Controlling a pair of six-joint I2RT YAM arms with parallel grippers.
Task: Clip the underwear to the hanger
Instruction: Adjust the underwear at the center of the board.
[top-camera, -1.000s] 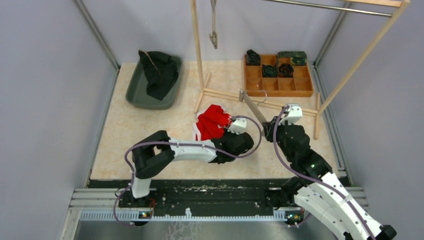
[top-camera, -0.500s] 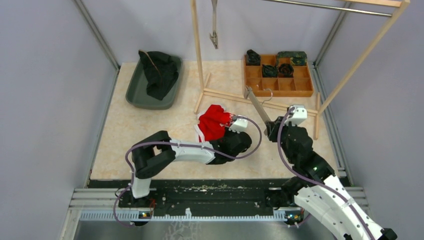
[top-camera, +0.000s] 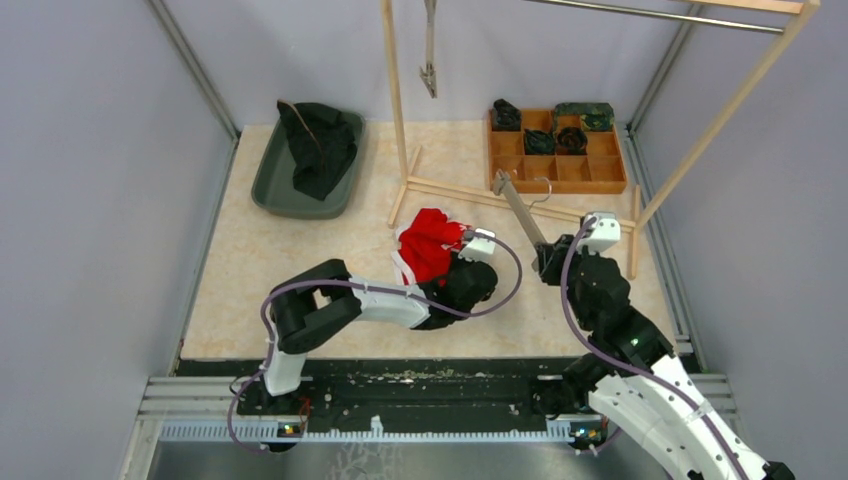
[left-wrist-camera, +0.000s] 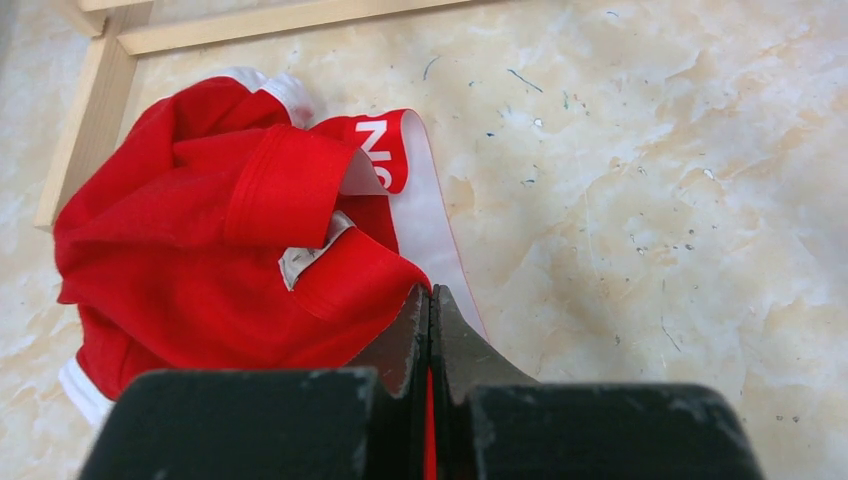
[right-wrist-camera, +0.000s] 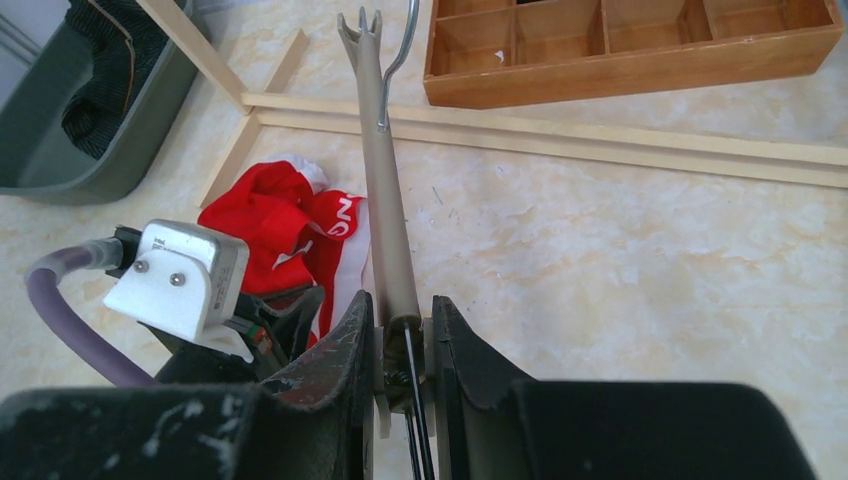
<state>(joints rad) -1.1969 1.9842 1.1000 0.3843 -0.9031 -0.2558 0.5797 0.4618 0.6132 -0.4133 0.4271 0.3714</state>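
**A:** What's on the table (top-camera: 260, 260), biggest first?

**B:** The wooden rack (top-camera: 395, 90) stands at the back, about 12 o'clock. A grey tub (top-camera: 272, 190) sits at 10 o'clock with a dark garment (top-camera: 320, 150) draped in it. A wooden tray (top-camera: 560, 187) of compartments sits at 1 o'clock, with dark rolled bundles in its back cells.

**A:** And the underwear (top-camera: 425, 245)?

**B:** Red with a white waistband, crumpled on the table near the middle, just in front of the rack's base bar.

**A:** Does anything have hold of it?

**B:** The left gripper (left-wrist-camera: 430, 305) is at its 3 o'clock edge. The fingers are pressed together, and a sliver of red cloth shows between them.

**A:** The hanger (right-wrist-camera: 385, 200)?

**B:** It's a slim beige bar with a wire hook. It slants toward 11 o'clock from the right gripper (right-wrist-camera: 395, 325), which is clamped on its near end. The far end reaches past the rack's base bar. It lies at 3 o'clock of the underwear and apart from it.
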